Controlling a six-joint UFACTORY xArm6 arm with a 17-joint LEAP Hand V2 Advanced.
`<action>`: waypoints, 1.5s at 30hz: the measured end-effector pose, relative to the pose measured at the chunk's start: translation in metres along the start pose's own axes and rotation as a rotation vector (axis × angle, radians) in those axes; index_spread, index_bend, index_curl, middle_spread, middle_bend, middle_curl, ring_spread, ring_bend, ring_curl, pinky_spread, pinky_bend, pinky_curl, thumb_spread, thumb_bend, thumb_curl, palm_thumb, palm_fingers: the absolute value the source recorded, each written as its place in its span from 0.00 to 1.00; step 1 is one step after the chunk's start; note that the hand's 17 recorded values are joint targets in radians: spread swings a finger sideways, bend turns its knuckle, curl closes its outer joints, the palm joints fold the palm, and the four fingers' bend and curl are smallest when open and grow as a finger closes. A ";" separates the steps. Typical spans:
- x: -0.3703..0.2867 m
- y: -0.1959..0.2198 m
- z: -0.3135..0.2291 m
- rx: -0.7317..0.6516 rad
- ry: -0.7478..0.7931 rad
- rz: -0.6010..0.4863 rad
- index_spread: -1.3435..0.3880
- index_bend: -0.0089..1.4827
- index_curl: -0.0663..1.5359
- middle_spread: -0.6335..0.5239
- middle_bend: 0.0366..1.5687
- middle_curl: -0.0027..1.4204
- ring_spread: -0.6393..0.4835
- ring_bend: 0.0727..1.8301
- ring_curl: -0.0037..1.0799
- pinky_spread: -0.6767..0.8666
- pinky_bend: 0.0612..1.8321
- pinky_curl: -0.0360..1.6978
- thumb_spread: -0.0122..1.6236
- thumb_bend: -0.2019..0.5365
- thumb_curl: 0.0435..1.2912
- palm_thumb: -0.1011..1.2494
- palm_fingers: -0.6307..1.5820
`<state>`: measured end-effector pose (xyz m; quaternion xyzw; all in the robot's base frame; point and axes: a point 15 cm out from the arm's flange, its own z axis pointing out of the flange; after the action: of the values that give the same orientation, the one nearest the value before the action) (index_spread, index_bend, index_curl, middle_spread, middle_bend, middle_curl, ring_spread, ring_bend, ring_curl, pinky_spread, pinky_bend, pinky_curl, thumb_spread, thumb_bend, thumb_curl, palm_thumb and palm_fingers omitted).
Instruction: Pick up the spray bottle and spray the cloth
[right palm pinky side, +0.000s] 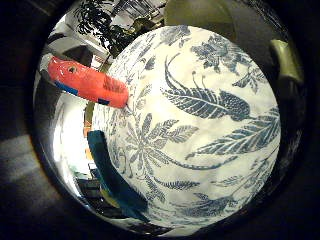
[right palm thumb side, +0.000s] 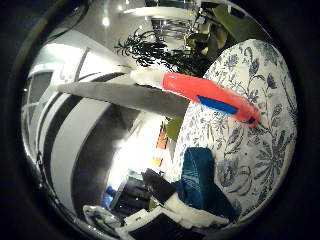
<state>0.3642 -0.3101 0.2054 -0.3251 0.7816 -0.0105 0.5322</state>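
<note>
Spray bottle (right palm pinky side: 87, 82): red-orange body, blue label patch, pale end (right palm thumb side: 145, 76). Stands upright on floral-print table covering (right palm pinky side: 210, 135).

Handling (judged): rigid plastic, light to moderate depending on fill, smooth and rounded, so may roll or slip. Best hold: around mid-body, trigger end reachable.

Cloth (right palm thumb side: 200, 182): blue, soft, limp; drapes over table edge near bottle, apart from it.

Count: one bottle, one cloth.

Hand: holds nothing visible; finger opening cannot be told.

floral tablecloth (right palm pinky side: 210, 125), red spray bottle (right palm pinky side: 87, 82), blue cloth (right palm thumb side: 200, 182)
</note>
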 end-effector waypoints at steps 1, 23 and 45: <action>0.000 0.001 0.005 -0.002 -0.006 0.004 0.72 0.10 0.18 0.76 0.15 0.24 0.79 0.18 0.22 0.67 0.22 0.19 0.56 0.23 0.21 0.38 0.28; -0.028 -0.030 0.055 0.027 -0.074 -0.009 0.74 0.10 0.19 0.76 0.16 0.24 0.78 0.18 0.24 0.67 0.19 0.20 0.56 0.24 0.21 0.41 0.30; -0.055 -0.043 0.128 -0.026 -0.136 -0.006 0.67 0.14 0.23 0.59 0.32 0.29 0.60 0.41 0.32 0.55 0.24 0.19 0.60 0.26 0.26 0.63 0.65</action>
<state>0.5057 -0.2736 0.2107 -0.3345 0.7425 0.0202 0.5799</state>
